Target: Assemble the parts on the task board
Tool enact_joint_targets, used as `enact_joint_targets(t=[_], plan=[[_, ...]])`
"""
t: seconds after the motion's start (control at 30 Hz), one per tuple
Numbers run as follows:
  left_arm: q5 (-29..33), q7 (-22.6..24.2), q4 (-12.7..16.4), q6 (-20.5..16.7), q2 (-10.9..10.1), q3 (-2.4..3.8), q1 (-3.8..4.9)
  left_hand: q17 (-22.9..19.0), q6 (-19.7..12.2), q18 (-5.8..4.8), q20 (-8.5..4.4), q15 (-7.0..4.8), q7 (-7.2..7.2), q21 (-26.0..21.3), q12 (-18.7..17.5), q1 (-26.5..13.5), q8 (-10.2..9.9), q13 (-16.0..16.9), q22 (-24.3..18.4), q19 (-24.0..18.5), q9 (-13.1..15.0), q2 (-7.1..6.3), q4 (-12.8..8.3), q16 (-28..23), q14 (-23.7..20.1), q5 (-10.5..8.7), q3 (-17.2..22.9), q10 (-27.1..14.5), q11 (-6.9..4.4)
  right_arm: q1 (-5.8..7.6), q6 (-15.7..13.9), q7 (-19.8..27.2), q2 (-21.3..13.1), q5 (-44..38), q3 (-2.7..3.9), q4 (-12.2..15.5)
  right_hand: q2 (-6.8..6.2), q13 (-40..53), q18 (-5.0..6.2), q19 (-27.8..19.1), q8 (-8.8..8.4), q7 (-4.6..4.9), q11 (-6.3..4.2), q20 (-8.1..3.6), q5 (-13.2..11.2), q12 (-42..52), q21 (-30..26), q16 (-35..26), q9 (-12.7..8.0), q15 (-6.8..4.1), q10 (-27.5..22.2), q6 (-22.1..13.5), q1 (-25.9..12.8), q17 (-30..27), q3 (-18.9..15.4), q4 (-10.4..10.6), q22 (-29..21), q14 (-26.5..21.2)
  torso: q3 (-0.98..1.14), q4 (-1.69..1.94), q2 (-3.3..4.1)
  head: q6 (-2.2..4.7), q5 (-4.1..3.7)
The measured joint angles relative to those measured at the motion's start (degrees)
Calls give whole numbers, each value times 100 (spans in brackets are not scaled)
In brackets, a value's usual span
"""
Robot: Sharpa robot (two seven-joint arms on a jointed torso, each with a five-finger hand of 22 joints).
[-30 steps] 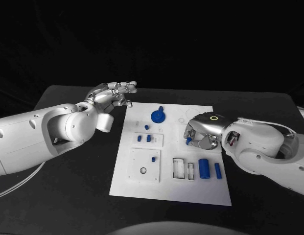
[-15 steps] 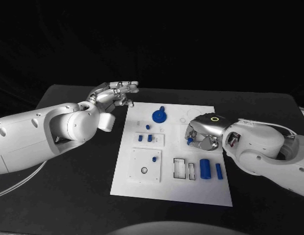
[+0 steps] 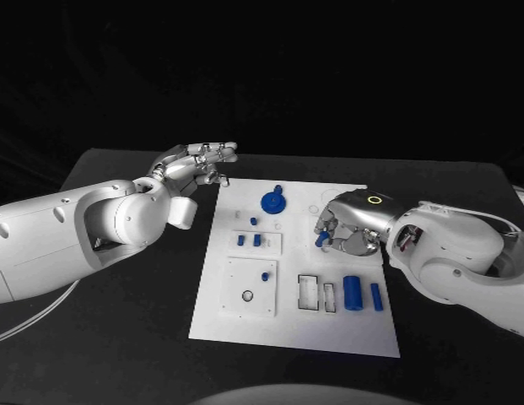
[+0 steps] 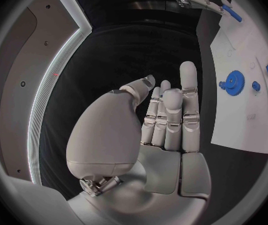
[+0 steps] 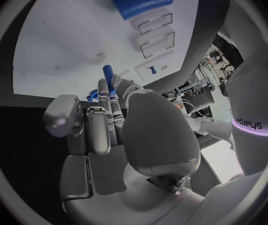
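I read this as a robotics lab test cell: black counter (image 3: pixel 116 337) under dark surround, white task board (image 3: pixel 298 329) centred, light-strip wall panel (image 4: pixel 52 80) beside rig.

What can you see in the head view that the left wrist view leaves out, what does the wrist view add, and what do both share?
Head view alone: the blue cylinder and the short blue bar beside it at the near end of the task board, with two rectangular slots. Left wrist view alone: the left hand from its palm side, one finger bent in, the others nearly straight, and holding nothing. Both: the blue gear, and the right hand holding a small blue part over the board.
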Motion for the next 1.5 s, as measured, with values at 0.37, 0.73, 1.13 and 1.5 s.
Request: enact_joint_targets(t=[0.37,0.73,1.13,1.5], plan=[[0,-10,-19,0,22,0,0,0,0,0,0,0,0,0,0,0,0,-1,0,0,0,0,0,0,0,0,0,0,0,162,-171,3,-96,540,37,378,-10,0,0,0,-1,-1,-19,0,-1,-23,-1,0,5,0,20,-1,-71,4,16,16,6,0,-2,2,4,10,23],[0,-16,-40,5,65,0,-1,-6,0,0,0,0,0,0,32,0,0,5,1,0,0,0,0,0,0,0,0,-20,21,-160,-319,230,638,789,-18,390,-10,-1,0,-1,-5,0,-19,0,-9,-45,-6,0,4,1,20,-2,-71,3,17,16,5,0,-1,2,4,-11,137],[0,-18,-53,13,93,0,-1,-6,0,0,0,0,0,0,32,0,0,5,1,0,0,0,0,0,0,0,0,-20,21,-567,-333,533,1299,773,-144,9,-11,-1,0,-1,-25,0,-18,1,-19,-75,-6,0,-3,1,20,-5,-71,3,48,-15,-5,0,-1,2,9,-53,262],[0,-19,-53,24,100,0,0,-5,0,0,0,0,0,0,32,0,0,4,1,0,0,0,0,0,0,0,0,-20,21,-704,-269,637,1529,585,-189,-328,-11,-2,0,-1,-39,10,-18,1,-21,-75,-6,0,2,1,20,-11,-71,2,48,-16,-5,0,-3,4,12,-88,307]])
